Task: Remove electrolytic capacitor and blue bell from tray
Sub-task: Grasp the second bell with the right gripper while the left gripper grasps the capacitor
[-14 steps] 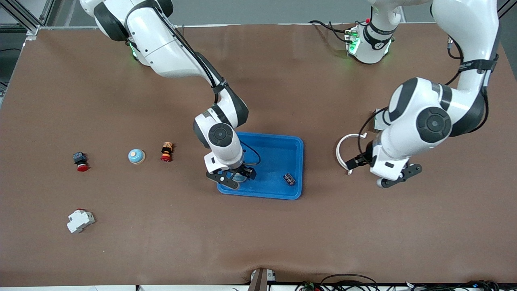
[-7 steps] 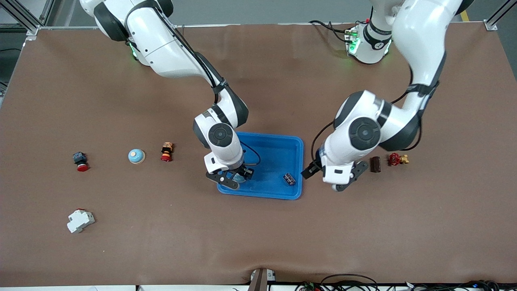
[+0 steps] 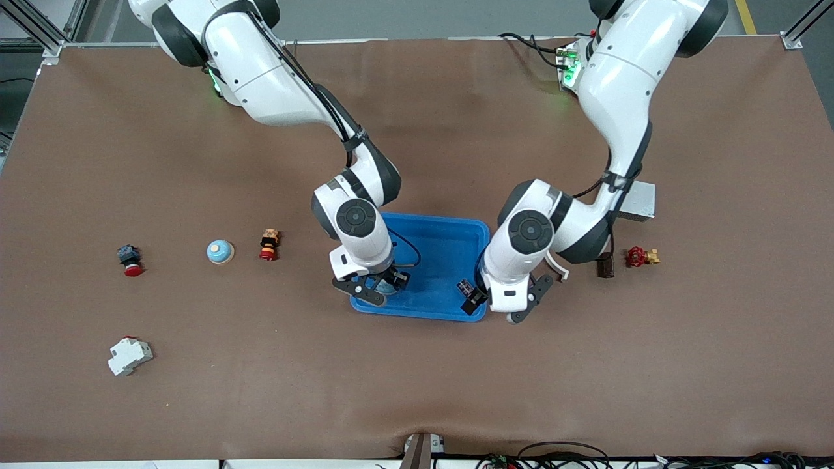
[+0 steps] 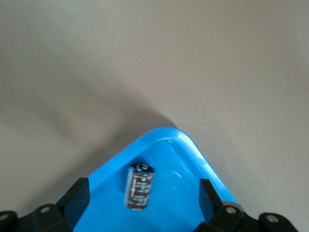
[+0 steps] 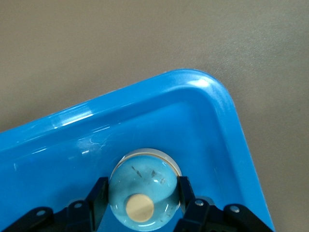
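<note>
At the middle of the brown table (image 3: 417,378), a blue tray (image 3: 443,251) sits between two white robot arms. The right pincer (image 3: 378,284) reaches into the tray's corner nearest the front camera at the right arm's end, its fingers (image 5: 186,195) closed against both sides of a pale blue bell (image 5: 143,186) with a cream button on top. The left pincer (image 3: 498,301) hangs over the tray's corner toward the left arm's end, its fingers (image 4: 77,198) spread wide with nothing between them. A black capacitor (image 4: 139,185) lies on its side on the tray floor in that corner, under the open fingers. A second blue bell (image 3: 219,251) stands on the table toward the right arm's end, well apart from the tray, beside a red-capped switch (image 3: 268,244).
</note>
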Action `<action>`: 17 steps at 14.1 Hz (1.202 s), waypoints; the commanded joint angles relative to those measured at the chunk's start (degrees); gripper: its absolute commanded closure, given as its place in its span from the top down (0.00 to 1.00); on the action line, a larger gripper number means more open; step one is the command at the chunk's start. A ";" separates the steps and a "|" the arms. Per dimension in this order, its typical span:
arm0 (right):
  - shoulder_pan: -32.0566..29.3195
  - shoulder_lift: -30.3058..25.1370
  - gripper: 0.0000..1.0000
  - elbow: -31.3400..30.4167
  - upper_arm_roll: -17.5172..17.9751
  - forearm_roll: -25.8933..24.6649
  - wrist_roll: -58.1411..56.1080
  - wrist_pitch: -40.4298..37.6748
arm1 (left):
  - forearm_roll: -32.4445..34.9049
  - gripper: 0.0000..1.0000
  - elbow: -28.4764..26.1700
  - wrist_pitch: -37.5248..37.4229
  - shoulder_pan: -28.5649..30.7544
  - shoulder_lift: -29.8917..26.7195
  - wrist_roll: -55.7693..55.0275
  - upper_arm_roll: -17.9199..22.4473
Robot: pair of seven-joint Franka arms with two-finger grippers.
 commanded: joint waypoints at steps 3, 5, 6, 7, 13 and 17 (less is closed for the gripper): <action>0.97 0.58 0.00 2.04 -0.44 -0.57 1.65 -1.09 | -0.62 1.00 2.26 1.64 -1.75 2.30 -2.11 0.66; 0.98 -0.74 0.00 2.12 -0.18 0.14 1.65 -2.66 | -0.62 1.00 2.26 2.00 -2.27 3.09 -2.28 0.66; 0.98 -1.18 0.00 2.30 0.08 -0.03 1.65 -4.85 | -0.62 1.00 2.18 2.00 -3.06 3.27 -2.46 0.66; 0.89 -1.53 0.00 3.08 0.17 0.23 1.65 -6.52 | -0.62 1.00 2.18 2.08 -3.41 3.71 -2.46 0.74; -1.83 -4.25 0.00 5.82 0.26 0.40 -2.46 -11.64 | -0.09 1.00 1.74 4.89 -4.04 6.08 -2.37 0.92; -6.48 -7.68 0.00 4.50 0.61 1.28 -13.00 -14.44 | 0.08 1.00 1.65 6.13 -3.86 6.35 -2.19 1.45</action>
